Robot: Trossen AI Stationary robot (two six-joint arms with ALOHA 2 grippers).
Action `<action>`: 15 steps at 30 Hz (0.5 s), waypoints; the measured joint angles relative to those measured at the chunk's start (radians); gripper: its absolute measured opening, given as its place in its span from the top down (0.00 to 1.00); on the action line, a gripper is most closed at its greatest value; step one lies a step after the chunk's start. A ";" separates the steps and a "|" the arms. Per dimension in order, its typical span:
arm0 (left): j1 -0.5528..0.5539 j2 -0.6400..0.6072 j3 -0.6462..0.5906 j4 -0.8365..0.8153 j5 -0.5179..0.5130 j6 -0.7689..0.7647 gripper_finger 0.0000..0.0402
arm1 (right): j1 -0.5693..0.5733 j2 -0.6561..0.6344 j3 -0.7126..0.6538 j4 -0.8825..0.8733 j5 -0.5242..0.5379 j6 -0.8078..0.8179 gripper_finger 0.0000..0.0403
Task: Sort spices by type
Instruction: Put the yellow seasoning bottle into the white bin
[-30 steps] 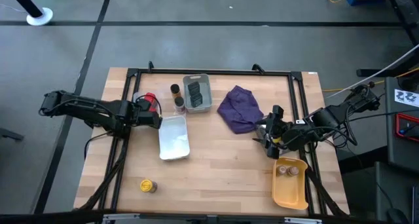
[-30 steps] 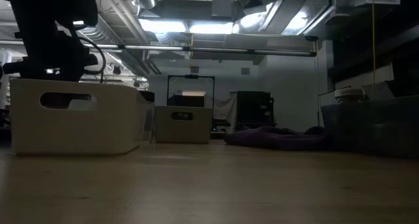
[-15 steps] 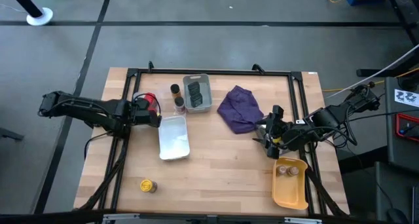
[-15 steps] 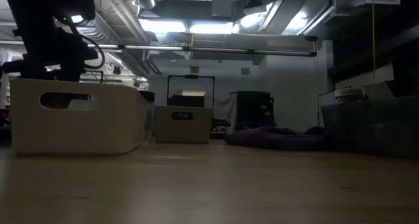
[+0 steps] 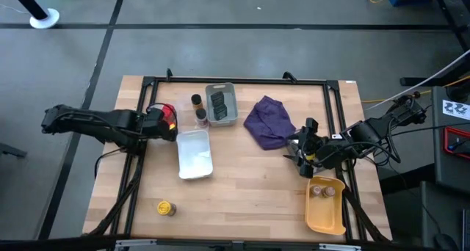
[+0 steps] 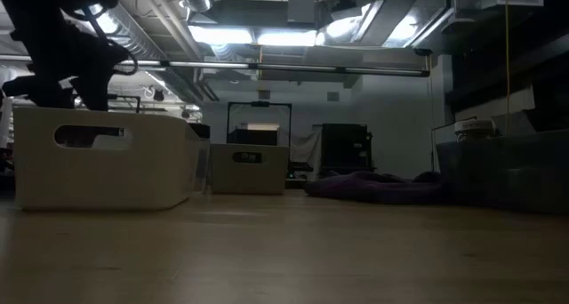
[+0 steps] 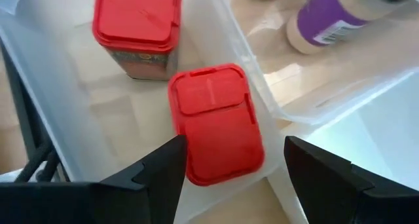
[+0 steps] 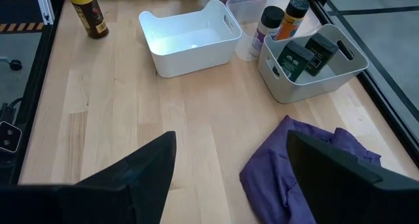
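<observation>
Two red tins (image 7: 216, 122) crowding clear tray (image 7: 46, 112), white tray (image 5: 194, 154) adjacent, open wood beyond

Left gripper (image 7: 229, 168) gapes wide, apparently empty; right gripper (image 8: 229, 178) likewise spread.

Dark jointed arms (image 5: 95, 122), black cables

Only the left arm (image 5: 88, 122) is seen shifted vs. the earlier pics: it has been raised a bit. The left gripper (image 5: 166, 121) is still found over the clear tray (image 7: 46, 99) w/ the red tins (image 7: 216, 124), fingers spread. More red is exposed at the gripper tip in the high view. In the low view, the arm's dark outline is moved up above the white tray.
</observation>
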 joint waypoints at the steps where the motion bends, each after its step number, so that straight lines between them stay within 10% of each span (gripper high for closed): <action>1: 0.000 -0.010 0.000 0.003 0.012 0.010 0.40 | 0.000 0.000 0.000 0.000 0.000 0.000 0.29; 15: -0.063 -0.053 0.000 0.433 0.450 0.018 0.40 | 0.000 0.000 0.000 0.000 0.000 0.000 0.29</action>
